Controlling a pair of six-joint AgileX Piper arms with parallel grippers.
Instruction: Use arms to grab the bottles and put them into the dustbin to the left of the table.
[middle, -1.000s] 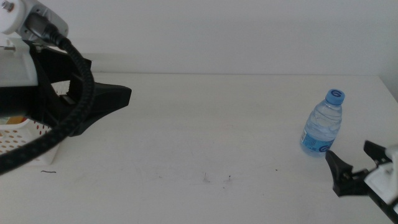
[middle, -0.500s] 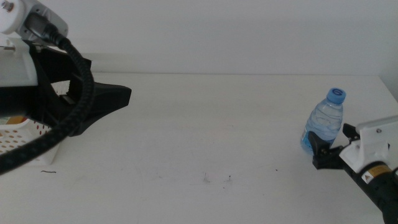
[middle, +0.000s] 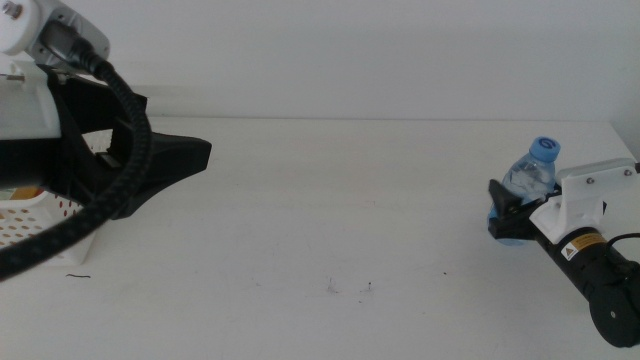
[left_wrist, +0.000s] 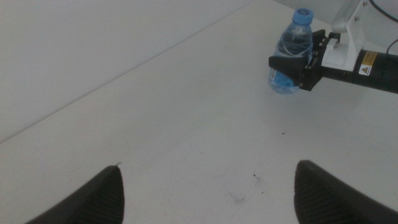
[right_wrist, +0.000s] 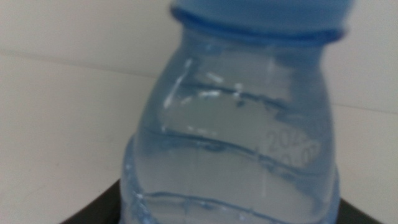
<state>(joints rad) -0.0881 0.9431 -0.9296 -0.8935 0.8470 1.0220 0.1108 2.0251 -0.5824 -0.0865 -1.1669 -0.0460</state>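
My right gripper (middle: 508, 212) grasps the 1 water bottle (middle: 527, 177) upright near the table's (middle: 330, 200) right edge. My left gripper (left_wrist: 205, 186) hangs released above the dustbin (middle: 40, 215) at the left edge; wide bare tabletop lies between.

A plain pale wall (middle: 380, 55) runs behind, toward twelve o'clock, evenly lit, bare of windows or furniture.

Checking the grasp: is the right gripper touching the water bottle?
Yes. In the left wrist view the right gripper brackets the water bottle, its fingers closed on it.
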